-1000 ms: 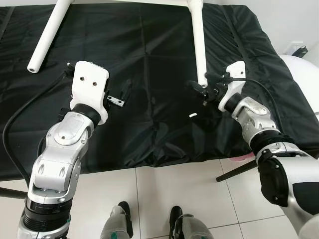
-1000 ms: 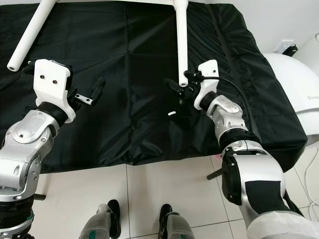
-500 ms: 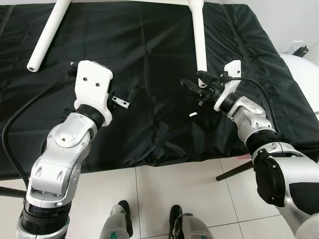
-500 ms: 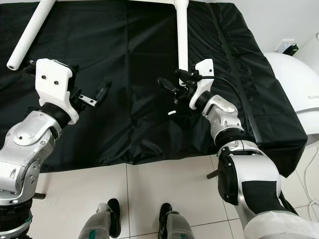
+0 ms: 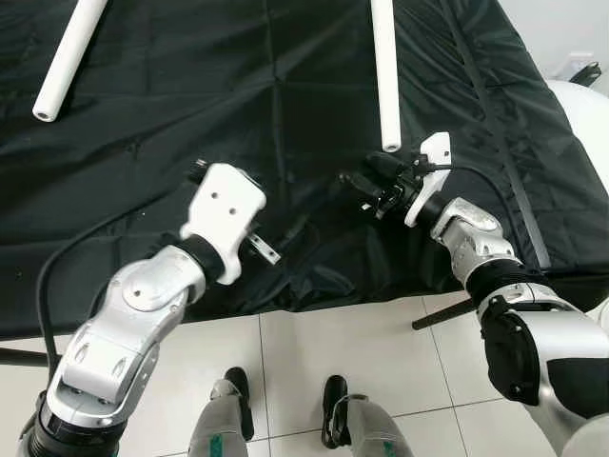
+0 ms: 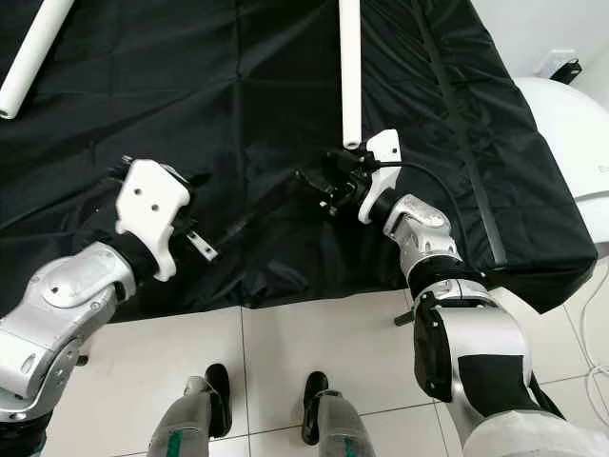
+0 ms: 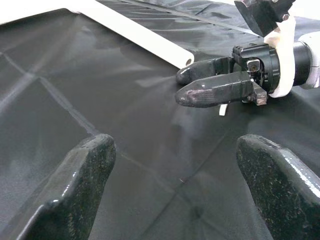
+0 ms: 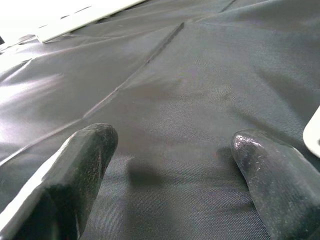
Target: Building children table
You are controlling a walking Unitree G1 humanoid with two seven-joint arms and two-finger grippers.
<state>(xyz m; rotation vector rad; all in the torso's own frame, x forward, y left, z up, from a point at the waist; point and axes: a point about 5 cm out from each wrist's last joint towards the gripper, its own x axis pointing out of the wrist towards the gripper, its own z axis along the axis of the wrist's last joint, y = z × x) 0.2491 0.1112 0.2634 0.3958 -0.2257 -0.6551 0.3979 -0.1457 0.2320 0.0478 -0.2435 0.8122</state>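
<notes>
Fingers spread wide and empty, both the left gripper point(image 7: 170, 190) and right gripper point(image 5: 366, 186) are hovering over the black cloth point(image 5: 190, 114); the left wrist view is revealing a small white piece point(image 7: 223, 109) beneath the right gripper, near the white table leg point(image 5: 384, 76).

Black cloth point(image 5: 285, 95) over a surface; white tile floor point(image 5: 285, 381) below

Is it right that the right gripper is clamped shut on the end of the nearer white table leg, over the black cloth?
Not quite. The right gripper is open and holds nothing; it hovers over the black cloth just short of the white table leg's end, as the left eye view shows. The right wrist view shows bare cloth between its fingers.
</notes>
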